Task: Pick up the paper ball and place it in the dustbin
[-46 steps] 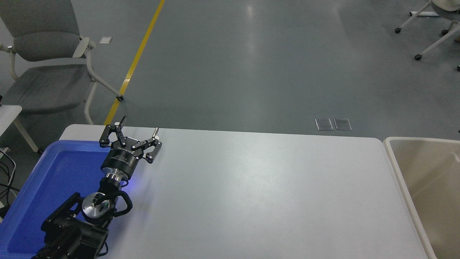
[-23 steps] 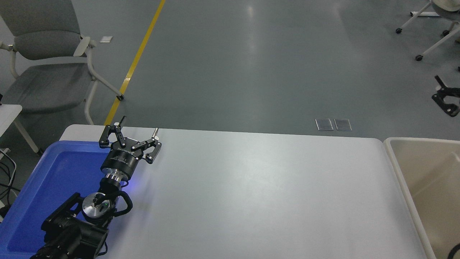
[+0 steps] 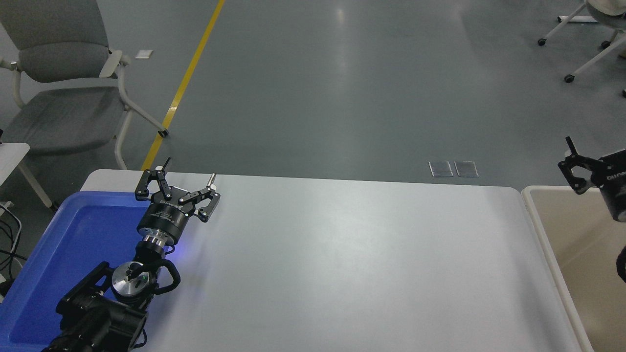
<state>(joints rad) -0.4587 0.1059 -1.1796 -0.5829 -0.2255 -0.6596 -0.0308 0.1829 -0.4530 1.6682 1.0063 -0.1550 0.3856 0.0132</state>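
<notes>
The cream-beige dustbin (image 3: 534,208) stands at the table's right end, cut off by the picture's right edge. The part of its inside that shows is bare. The paper ball is not in view. My right gripper (image 3: 579,168) comes in from the right edge and hangs over the dustbin's far rim; it is partly cut off, so its state is unclear. My left gripper (image 3: 189,169) is parked open and empty at the table's far left, over the corner of the blue tray.
A bright blue shallow tray (image 3: 63,244) lies at the table's left end under my left arm. A grey chair (image 3: 63,73) stands beyond the far left corner. Wheeled chair legs (image 3: 582,44) show at the top right.
My right gripper has come into view at the right edge and moved up and left to the dustbin's far rim. The left arm has not moved.
</notes>
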